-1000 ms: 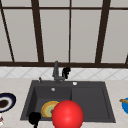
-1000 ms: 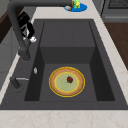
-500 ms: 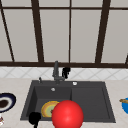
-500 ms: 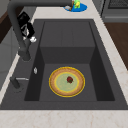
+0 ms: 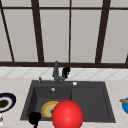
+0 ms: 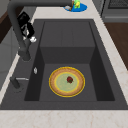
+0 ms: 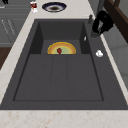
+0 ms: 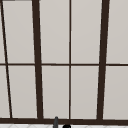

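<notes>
My right hand (image 5: 65,72) hovers over the sink's back ledge, just right of the dark faucet (image 5: 56,72). It appears as a hand (image 6: 26,26) behind the faucet column (image 6: 17,37) in the left side view, and as a hand (image 7: 102,21) in the right side view. Its fingers hang loosely and hold nothing. My left hand (image 5: 34,118) floats low at the front left, off the sink's front corner. A yellow plate (image 6: 66,81) with a small red thing (image 6: 69,79) on it lies in the left basin. A big red ball (image 5: 67,115) shows at the front rim.
The dark sink (image 5: 87,100) has a drainboard on its right half. A dark blue plate (image 5: 6,102) sits on the left counter, a blue plate (image 5: 124,105) with food on the right. A small white knob (image 7: 99,53) lies on the back ledge. A window stands behind.
</notes>
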Controlling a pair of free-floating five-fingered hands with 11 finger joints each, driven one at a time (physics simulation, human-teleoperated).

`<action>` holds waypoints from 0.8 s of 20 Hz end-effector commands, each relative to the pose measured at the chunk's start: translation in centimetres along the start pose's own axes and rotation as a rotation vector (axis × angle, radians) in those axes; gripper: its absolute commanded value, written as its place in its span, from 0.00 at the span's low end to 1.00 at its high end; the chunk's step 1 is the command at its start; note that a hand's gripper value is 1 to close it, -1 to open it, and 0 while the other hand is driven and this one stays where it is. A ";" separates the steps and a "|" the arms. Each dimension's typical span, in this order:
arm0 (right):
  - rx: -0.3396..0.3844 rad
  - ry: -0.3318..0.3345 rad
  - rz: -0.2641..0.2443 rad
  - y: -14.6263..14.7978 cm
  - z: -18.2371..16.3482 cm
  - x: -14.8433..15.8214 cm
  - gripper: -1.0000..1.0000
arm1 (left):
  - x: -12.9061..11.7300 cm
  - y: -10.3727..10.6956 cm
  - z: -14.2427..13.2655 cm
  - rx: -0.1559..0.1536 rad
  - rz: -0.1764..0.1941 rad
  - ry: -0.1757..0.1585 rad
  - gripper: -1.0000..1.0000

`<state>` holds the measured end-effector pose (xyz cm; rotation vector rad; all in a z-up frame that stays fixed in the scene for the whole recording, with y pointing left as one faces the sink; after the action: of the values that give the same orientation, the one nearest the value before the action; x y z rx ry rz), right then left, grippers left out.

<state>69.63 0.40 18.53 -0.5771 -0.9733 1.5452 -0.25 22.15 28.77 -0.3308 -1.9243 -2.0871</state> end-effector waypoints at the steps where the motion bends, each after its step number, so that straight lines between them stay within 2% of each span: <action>1: 0.018 0.001 0.047 -2.0 0.3 2.1 1.00 | 0.0 0.0 0.0 0.000 0.000 0.000 0.50; 9: 0.019 0.043 0.065 -2.0 0.8 2.4 1.00 | 0.0 0.0 0.0 0.000 0.000 0.000 0.50; 12: 0.009 0.065 0.086 -1.0 0.6 2.5 1.00 | 0.0 0.0 0.0 0.000 0.000 0.000 0.50; 13: -0.001 0.075 0.082 -0.6 0.3 2.4 1.00 | 0.0 0.0 0.0 0.000 0.000 0.000 0.50; 14: -0.029 0.077 0.042 0.1 0.4 1.1 1.00 | 0.0 0.0 0.0 0.000 0.000 0.000 0.50; 15: -0.026 0.086 0.054 0.3 0.3 1.2 1.00 | 0.0 0.0 0.0 0.000 0.000 0.000 0.50; 16: -0.037 0.076 0.040 0.0 0.1 0.8 1.00 | 0.0 0.0 0.0 0.000 0.000 0.000 0.50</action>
<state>68.95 1.18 18.70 -0.6815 -0.9454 1.5297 -0.25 22.15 28.77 -0.3308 -1.9243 -2.0871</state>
